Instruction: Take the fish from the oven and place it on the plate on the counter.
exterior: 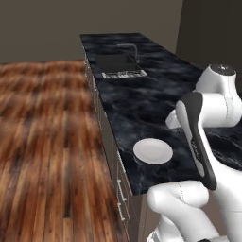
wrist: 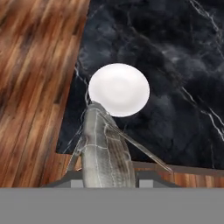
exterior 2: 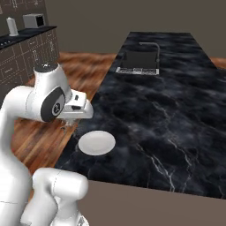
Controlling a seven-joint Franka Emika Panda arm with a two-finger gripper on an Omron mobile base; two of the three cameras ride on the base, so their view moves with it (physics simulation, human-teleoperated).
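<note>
The fish (wrist: 103, 148), slender and grey with thin fins, rises from the bottom of the hand view, and my gripper (exterior 2: 66, 124) is shut on it. Its nose reaches the near rim of the round white plate (wrist: 119, 89). The plate (exterior: 152, 151) lies on the black marble counter (exterior: 137, 99) close to its front corner. In the right base view my hand hangs just left of the plate (exterior 2: 97, 142), over the counter's (exterior 2: 154, 110) edge, well above the surface. The oven is out of view.
An inset sink (exterior: 118, 64) with a faucet (exterior 2: 152, 46) sits at the counter's far end. Wood floor (exterior: 42, 142) runs along the counter's left side. A second counter with a microwave (exterior 2: 34, 20) stands at the far left. My own arm link (exterior: 198, 137) crosses the counter's right part.
</note>
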